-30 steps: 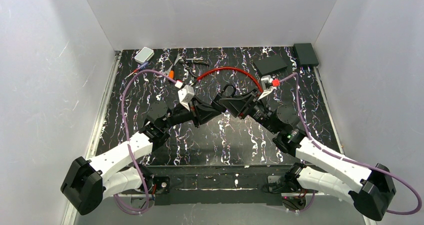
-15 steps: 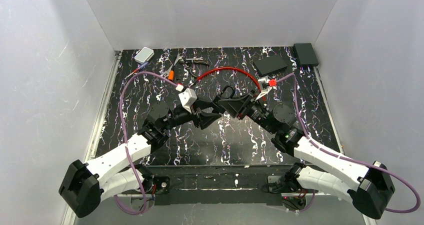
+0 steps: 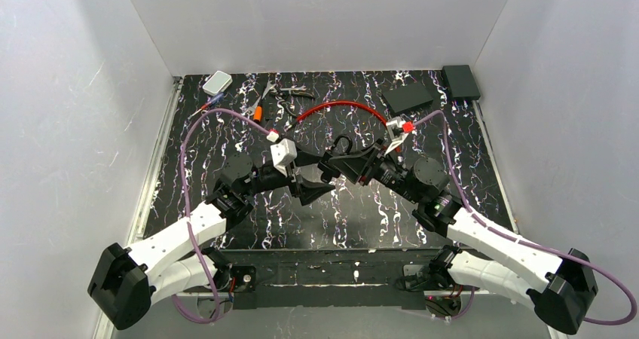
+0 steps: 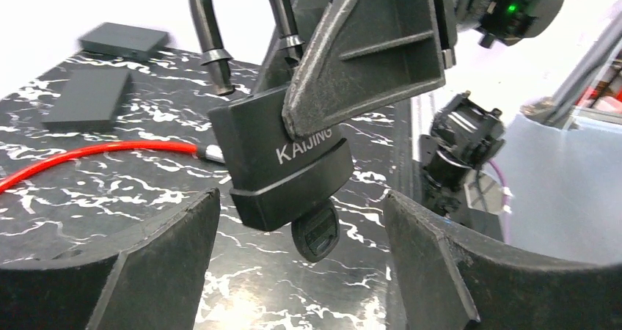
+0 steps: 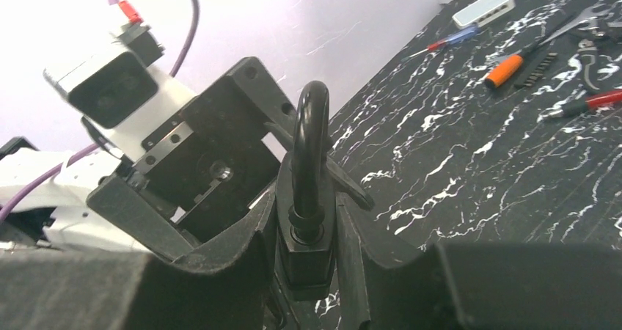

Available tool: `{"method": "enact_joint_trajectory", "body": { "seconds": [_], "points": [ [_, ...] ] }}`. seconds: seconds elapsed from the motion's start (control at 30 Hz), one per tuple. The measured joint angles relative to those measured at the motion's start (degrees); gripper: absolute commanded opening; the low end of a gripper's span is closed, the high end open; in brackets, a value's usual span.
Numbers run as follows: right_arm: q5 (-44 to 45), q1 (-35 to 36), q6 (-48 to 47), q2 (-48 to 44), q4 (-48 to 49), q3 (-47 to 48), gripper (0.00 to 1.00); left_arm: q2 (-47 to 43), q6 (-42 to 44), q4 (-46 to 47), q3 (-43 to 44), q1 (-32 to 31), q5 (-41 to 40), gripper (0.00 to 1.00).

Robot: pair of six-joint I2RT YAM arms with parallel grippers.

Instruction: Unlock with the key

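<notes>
1. Over on the left, the left gripper (image 3: 316,175) is tilted in toward the middle of the black white-veined table (image 3: 362,211), its jaws spread wide. The wrist view shows both curved black fingers (image 4: 147,264) well apart, gripping nothing and touching nothing.
2. Right in that gap hangs the black-headed key (image 4: 315,232). It is seated in the underside of the lock, and its head sits between the two fingertips, clear of both.
3. Above the key is the black rectangular padlock (image 4: 279,161), with "KAIJING" in white on its face. It is held up off the table and tilted. It sits ahead of the left fingers, its lower end level with their tips.
4. Look at the dark metal shackle (image 4: 235,7): its left leg ends in the open air just above the body, while the other leg runs down behind the right arm's finger.
5. Now the right gripper (image 3: 345,163), reaching in from the right. Its jaws are pinching the padlock body from both sides. From its own wrist camera the lock stands edge-on between the two black pads (image 5: 246,249), with the shackle rising straight up.
6. The two grippers meet nose to nose at mid-table, with the lock between them.
7. Further back, a red cable (image 3: 339,107) arcs across the table behind the grippers. A small white box (image 3: 217,81) sits at the far left corner, and an orange-handled screwdriver (image 5: 506,70) lies among the loose tools near it.
8. At the far right are two flat black boxes (image 3: 408,97), one on the table and one on its corner.
</notes>
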Motion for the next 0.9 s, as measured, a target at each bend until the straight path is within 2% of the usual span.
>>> {"method": "enact_joint_trajectory", "body": {
  "seconds": [0.27, 0.43, 0.67, 0.77, 0.9],
  "points": [
    [-8.17, 0.00, -2.45, 1.18, -0.17, 2.14, 0.01, 2.16, -4.35, 0.11, 0.68, 0.00, 6.08, 0.70],
    [-13.64, 0.00, -5.05, 1.90, -0.24, 3.17, 0.01, 2.16, -6.29, 1.46, 0.68, 0.00, 8.04, 0.58],
    [-15.34, 0.00, -8.74, 1.92, -1.64, 3.32, 0.01, 2.14, -8.76, 2.93, 0.70, 0.00, 8.79, 0.46],
    [-15.39, 0.00, -10.58, 1.92, -3.15, 3.34, 0.01, 2.16, -9.79, 3.61, 0.70, 0.00, 8.81, 0.34],
    [-16.46, 0.00, -13.05, 1.81, -3.87, 3.87, 0.01, 2.34, -11.76, 3.93, 0.68, 0.04, 9.44, 0.00]
  ]
}}
